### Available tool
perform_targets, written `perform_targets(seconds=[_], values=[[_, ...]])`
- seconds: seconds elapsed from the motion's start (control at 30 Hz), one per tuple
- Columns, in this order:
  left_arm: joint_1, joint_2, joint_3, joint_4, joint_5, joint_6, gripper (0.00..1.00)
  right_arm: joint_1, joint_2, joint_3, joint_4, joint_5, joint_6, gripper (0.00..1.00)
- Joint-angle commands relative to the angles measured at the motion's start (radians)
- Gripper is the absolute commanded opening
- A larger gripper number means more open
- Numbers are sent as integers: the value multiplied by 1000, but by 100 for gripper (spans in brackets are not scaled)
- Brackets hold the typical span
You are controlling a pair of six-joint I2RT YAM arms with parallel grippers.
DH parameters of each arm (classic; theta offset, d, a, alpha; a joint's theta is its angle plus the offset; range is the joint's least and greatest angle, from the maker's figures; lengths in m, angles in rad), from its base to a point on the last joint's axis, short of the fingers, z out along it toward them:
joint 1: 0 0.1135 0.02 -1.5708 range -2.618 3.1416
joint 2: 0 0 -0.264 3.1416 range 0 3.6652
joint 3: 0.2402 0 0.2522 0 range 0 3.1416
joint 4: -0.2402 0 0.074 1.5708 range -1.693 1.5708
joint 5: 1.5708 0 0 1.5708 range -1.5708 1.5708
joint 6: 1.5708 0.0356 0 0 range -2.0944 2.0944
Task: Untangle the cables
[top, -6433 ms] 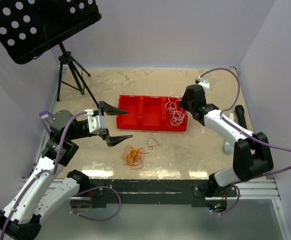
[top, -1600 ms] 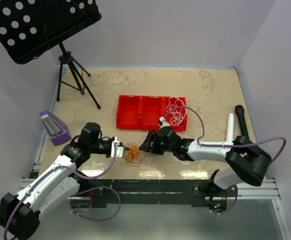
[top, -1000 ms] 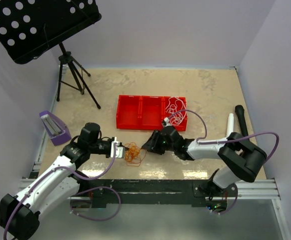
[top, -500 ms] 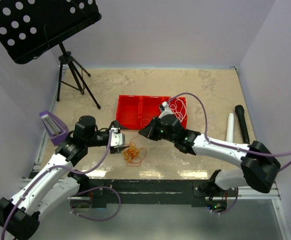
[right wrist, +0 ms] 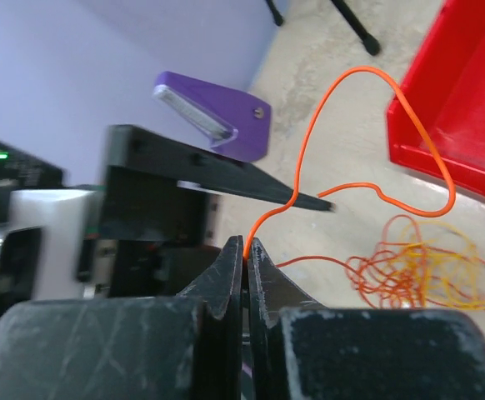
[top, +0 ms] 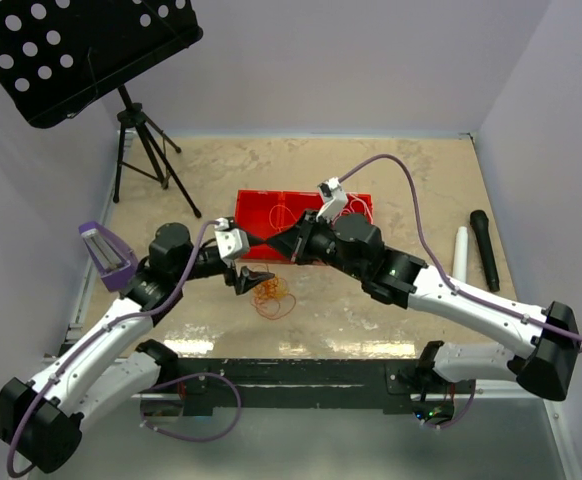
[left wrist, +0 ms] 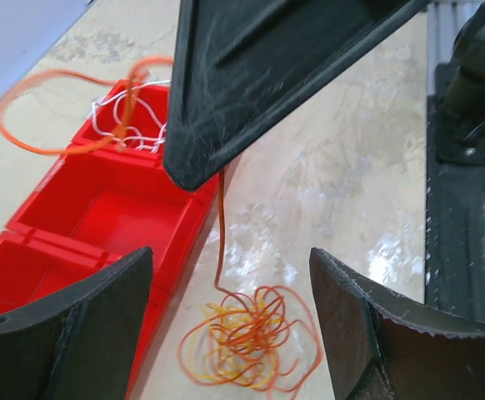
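Note:
A tangle of orange cables (top: 271, 292) lies on the table just in front of the red tray (top: 261, 208). My right gripper (top: 293, 250) is raised above it, shut on one orange strand (right wrist: 297, 179) that loops up and falls back to the tangle (right wrist: 426, 271). My left gripper (top: 269, 260) hovers over the tangle (left wrist: 247, 337), open, with nothing between its fingers (left wrist: 76, 325). White cables (top: 345, 210) lie in the tray's right compartment (left wrist: 134, 117). No red cable can be told apart.
A purple wedge-shaped object (top: 109, 256) sits at the left. Back left stands a music stand on a tripod (top: 141, 140). A black microphone (top: 484, 240) and a white cylinder (top: 459, 250) lie at the right. The metal rail (top: 301, 372) runs along the near edge.
My left gripper opened, let go of the orange tangle and rose. My right gripper shut on an orange strand and lifted it up and back toward the tray.

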State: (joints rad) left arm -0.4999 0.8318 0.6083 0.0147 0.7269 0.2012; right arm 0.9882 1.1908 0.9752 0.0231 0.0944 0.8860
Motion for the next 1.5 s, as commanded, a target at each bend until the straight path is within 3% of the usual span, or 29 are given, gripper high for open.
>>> perform_targets(seconds=[0.0, 0.13, 0.37, 0.5, 1.3, 1.47], values=[[0, 16, -54, 221, 100, -172, 80, 24, -43, 100, -6, 24, -25, 0], [0, 29, -122, 385, 94, -282, 77, 56, -39, 154, 0, 14, -22, 0], [0, 27, -173, 470, 34, -348, 43, 105, -23, 264, -11, 45, -33, 0], [0, 10, -199, 472, 31, -353, 31, 115, -4, 351, -22, 62, -62, 0], [0, -65, -315, 347, 91, 24, 27, 115, 136, 1103, -314, 277, -324, 0], [0, -72, -326, 349, 106, 46, 27, 113, 185, 1269, -365, 310, -370, 0]])
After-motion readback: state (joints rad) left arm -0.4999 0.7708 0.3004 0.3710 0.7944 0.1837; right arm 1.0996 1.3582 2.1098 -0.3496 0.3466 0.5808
